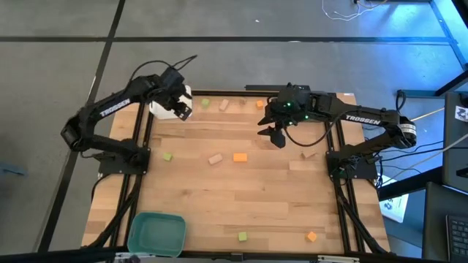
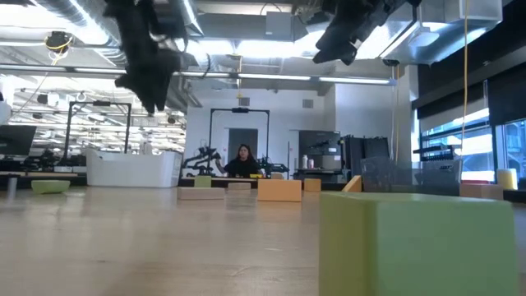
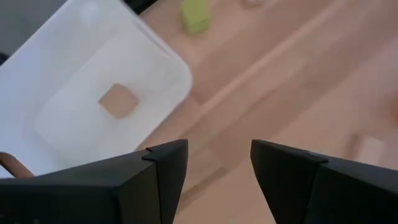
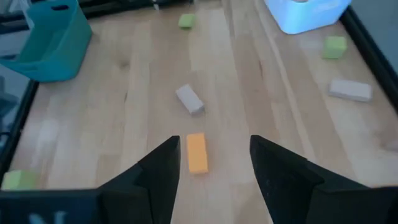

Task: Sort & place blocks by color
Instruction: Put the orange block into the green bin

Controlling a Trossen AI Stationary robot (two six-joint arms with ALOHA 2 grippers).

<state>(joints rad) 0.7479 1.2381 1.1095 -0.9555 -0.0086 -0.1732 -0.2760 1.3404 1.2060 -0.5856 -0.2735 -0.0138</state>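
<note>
Wood table (image 1: 241, 197) carries everything, its planks running across under both dark arms. Next in size, a teal tray (image 1: 156, 234) sits at the near-left corner, and a white tray (image 3: 74, 93) sits at the far-left corner with one tan block (image 3: 118, 101) lying flat on its floor.

Above the white tray's edge hangs the left gripper (image 1: 183, 111), its jaws parted with a clear gap and nothing between them. Over the far-right part of the table the right gripper (image 1: 274, 135) hovers off the wood, jaws likewise spread wide and empty; seen from its wrist, an orange block (image 4: 197, 153) lies on the table just beyond the gap between the fingers (image 4: 163, 168), with a tan block (image 4: 189, 99) a little farther on.

Remaining blocks lie scattered on the bare wood: a green block (image 1: 205, 104) just beside the white tray, a green block (image 1: 167, 156) near the left edge, a green block (image 1: 242, 236) and an orange block (image 1: 312, 236) toward the near edge.
</note>
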